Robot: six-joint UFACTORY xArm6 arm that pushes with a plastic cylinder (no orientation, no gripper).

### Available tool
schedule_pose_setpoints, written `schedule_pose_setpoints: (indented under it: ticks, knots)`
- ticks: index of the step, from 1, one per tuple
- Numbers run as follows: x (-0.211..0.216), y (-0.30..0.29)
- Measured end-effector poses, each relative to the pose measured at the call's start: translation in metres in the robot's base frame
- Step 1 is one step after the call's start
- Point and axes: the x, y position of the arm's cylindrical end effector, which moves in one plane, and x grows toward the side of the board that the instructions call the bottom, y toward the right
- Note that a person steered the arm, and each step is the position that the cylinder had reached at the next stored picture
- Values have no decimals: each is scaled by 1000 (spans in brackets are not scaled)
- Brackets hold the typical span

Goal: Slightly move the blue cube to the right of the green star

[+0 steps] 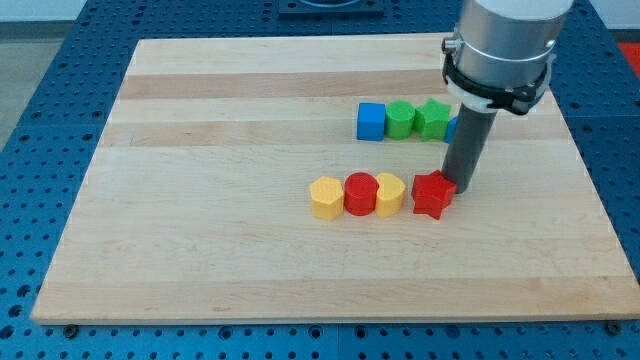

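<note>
- Blue cube [371,121] sits well to the upper left of my tip [463,186], at the row's left end, beyond the green star [433,119].
- The tool is a bare rod: nothing to spread or pinch; it touches the red star [432,195].
- Judged: the push is not yet begun.

Two blue blocks [371,121], two green [401,119], two red [360,193], two yellow [326,197]

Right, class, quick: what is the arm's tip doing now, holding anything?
My tip: a bare rod, holding nothing, beside the red star on the view's right, below the green star; contact unclear.
</note>
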Motion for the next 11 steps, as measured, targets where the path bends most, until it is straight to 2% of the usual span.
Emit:
schedule_pose_setpoints:
  ticks: [6, 11]
  knots:
    - [-52, 42]
    - [-62, 53]
